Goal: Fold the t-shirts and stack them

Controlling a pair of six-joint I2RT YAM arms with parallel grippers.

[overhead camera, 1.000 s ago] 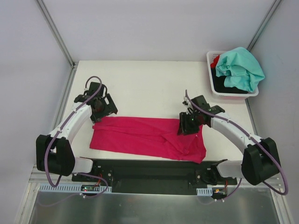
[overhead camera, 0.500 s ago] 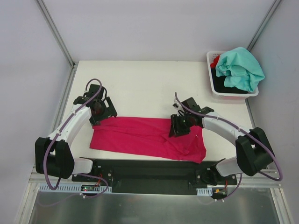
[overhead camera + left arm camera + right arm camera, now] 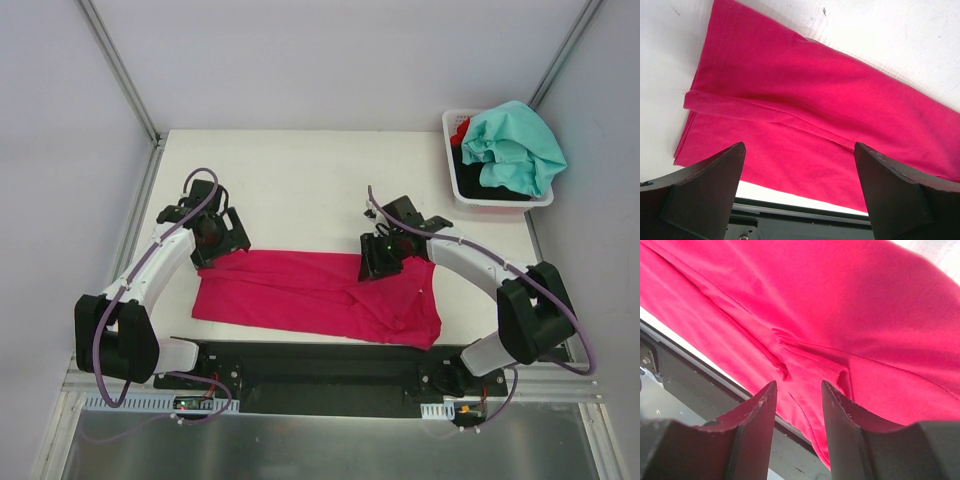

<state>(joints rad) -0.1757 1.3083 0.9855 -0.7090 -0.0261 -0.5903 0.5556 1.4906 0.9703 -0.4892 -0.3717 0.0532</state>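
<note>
There are two arms, two grippers, one table (image 3: 300, 180) and one white basket (image 3: 452, 176). One big pink shirt (image 3: 300, 295) lies flat on the table in a long strip. Three more cloth things are in the basket, well apart from the pink shirt, past its right end and farther back: a teal shirt (image 3: 515, 145) on top, some black cloth (image 3: 480, 178) under it, and a bit of red cloth (image 3: 460, 130).

The left gripper (image 3: 215, 232) is at the back left corner of the pink shirt. Its fingers are spread very wide and there is nothing between them.

The right gripper (image 3: 378, 262) is over the back edge of the pink shirt, toward its right end. Its fingers are about half open. A little bump of pink cloth sits below the tips. They do not pinch it.

Only the top view shows the basket and both arms. The left wrist view shows the sewn hem (image 3: 715, 65) at the pink shirt's left end and a long fold. The right wrist view shows the small wrinkles (image 3: 790, 347) close up.
</note>
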